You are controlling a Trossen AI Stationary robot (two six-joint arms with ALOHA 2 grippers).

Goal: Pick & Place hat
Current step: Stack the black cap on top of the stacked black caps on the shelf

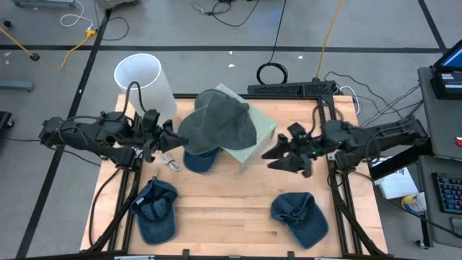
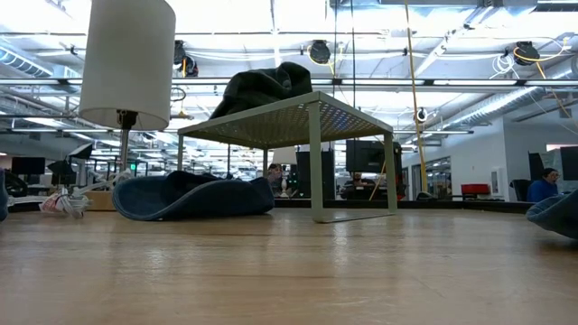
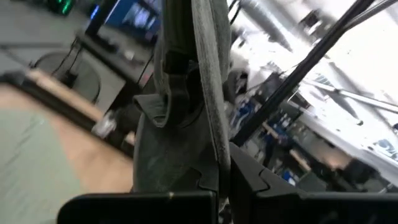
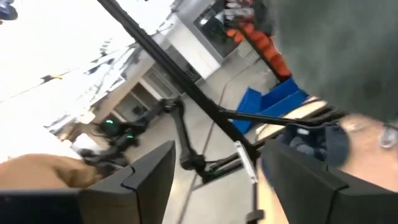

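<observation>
From above, your left gripper point(image 1: 172, 137) grasps the grey hat point(image 1: 216, 123) in the air above the green rack point(image 1: 256, 141); your right gripper point(image 1: 278, 153) sits beside it. Left wrist: fingers point(image 3: 205, 186) clenched on fabric. Right wrist: fingers point(image 4: 149, 174) released.

grey hat point(image 1: 216, 119) | crumpled | above green rack point(image 1: 256, 141)

We note a white cylinder point(image 1: 144, 79) at the table's point(image 1: 231, 209) far left corner, black cables point(image 1: 273, 71) coiled on the floor beyond, a keyboard point(image 1: 446, 191) far right.
</observation>
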